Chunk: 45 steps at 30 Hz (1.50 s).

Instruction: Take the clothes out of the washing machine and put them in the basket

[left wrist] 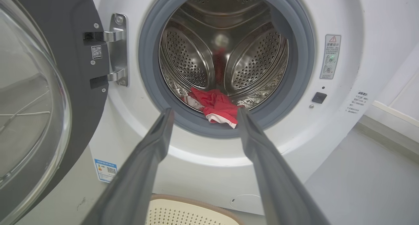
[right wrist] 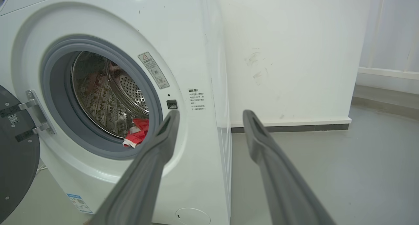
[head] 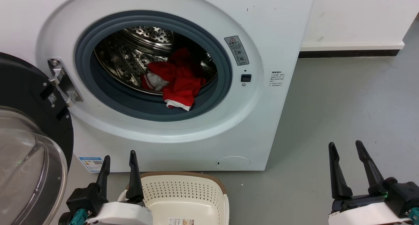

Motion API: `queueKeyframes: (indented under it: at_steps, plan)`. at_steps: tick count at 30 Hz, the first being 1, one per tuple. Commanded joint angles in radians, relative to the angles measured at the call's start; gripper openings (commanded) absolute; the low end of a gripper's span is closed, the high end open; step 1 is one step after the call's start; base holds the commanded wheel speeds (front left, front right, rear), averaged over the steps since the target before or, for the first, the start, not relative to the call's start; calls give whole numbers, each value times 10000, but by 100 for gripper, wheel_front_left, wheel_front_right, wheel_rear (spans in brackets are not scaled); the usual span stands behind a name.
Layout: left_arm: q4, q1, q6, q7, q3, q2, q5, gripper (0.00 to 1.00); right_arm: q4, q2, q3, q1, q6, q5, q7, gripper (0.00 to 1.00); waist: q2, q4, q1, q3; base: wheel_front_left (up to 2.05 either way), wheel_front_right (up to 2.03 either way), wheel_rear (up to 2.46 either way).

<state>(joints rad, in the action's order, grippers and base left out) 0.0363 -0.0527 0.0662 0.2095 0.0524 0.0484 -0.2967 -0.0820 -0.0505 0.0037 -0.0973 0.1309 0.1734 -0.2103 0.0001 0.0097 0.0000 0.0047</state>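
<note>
The white washing machine (head: 268,31) stands with its door swung open to the left. Red clothes (head: 178,77) with white trim lie in the steel drum, one piece draped over the grey rim; they show also in the left wrist view as clothes (left wrist: 217,105) and in the right wrist view as clothes (right wrist: 137,135). The cream basket (head: 183,182) sits on the floor below the porthole, and its rim shows as the basket (left wrist: 193,198). My left gripper (head: 119,158) hangs open beside the basket's left end. My right gripper (head: 346,147) is open over the floor at the right. Both hold nothing.
The open door (head: 29,143) with its glass bowl fills the left side, close to my left arm. Grey floor (head: 343,100) stretches right of the machine to a white wall (head: 356,18) with a dark skirting.
</note>
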Motion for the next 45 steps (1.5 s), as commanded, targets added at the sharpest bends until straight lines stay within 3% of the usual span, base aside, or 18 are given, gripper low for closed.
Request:
queueKeyframes:
  at_steps: [1, 27, 45]
  plan:
    - [-94, -65, 68, 92, 10, 25, 237, 100, -124, 2, 19, -78, -3, -269, -91, 100, -1, 4, 0, 1, 0, 0, 0]
    - [-125, -334, 196, 584, 121, 28, 1857, 100, -467, 6, 76, -374, -5, -1920, -570, 100, -1, 40, 0, 49, 0, 0, 0]
    - [137, -391, 25, 585, -17, 27, 1589, 100, -269, 7, -58, -406, -5, -1465, -552, 100, -1, 28, 0, 19, 0, 0, 0]
